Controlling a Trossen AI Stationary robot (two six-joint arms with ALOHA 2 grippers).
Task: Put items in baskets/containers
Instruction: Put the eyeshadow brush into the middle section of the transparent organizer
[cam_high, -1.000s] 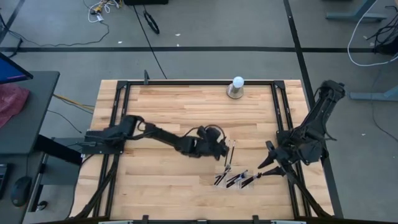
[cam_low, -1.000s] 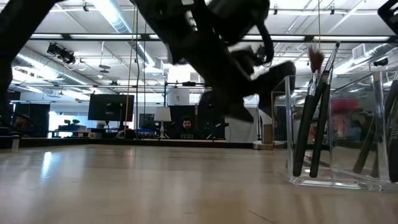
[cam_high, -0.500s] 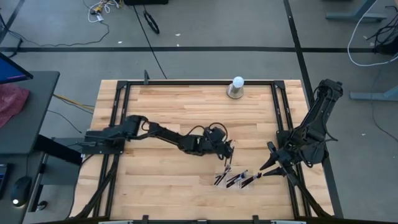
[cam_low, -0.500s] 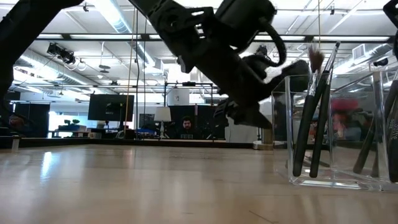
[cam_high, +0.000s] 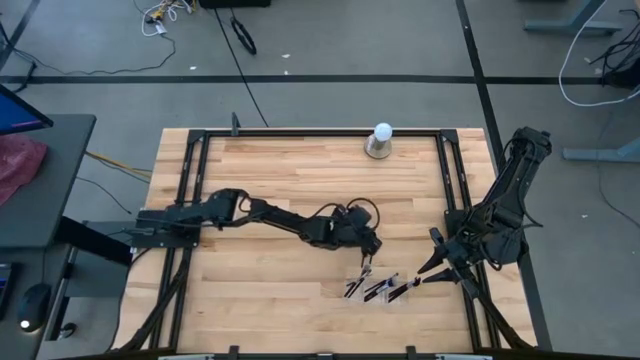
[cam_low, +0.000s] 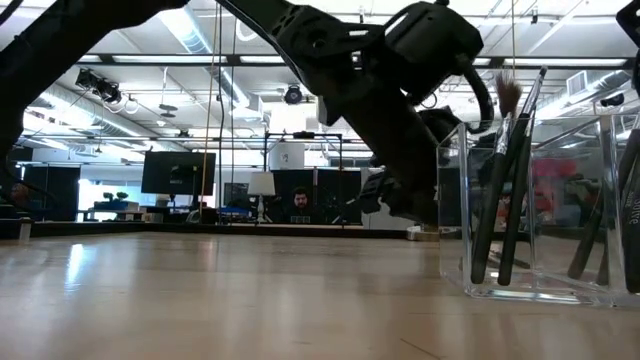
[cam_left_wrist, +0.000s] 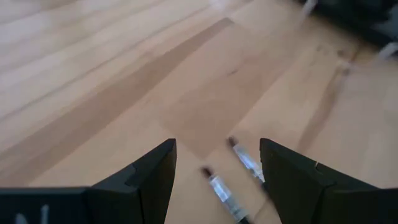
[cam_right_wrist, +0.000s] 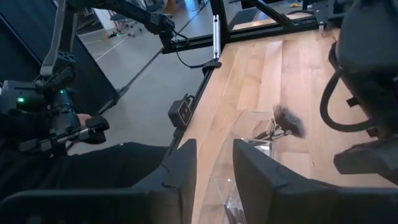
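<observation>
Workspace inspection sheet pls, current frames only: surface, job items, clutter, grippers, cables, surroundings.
Surface: wooden table in a black frame.
Job's things: clear container near the front edge, several makeup brushes standing upright in it; two more brushes lie on the wood.
Clutter: white ball on a grey base at the far edge.
Grippers: left gripper open over the two loose brushes, holding nothing; right gripper beside the container, fingers apart, nothing seen between them.
Cables: loose cables on the floor beyond the table.
Surroundings: a person seated at monitors behind the table; another person's hands on a controller.
</observation>
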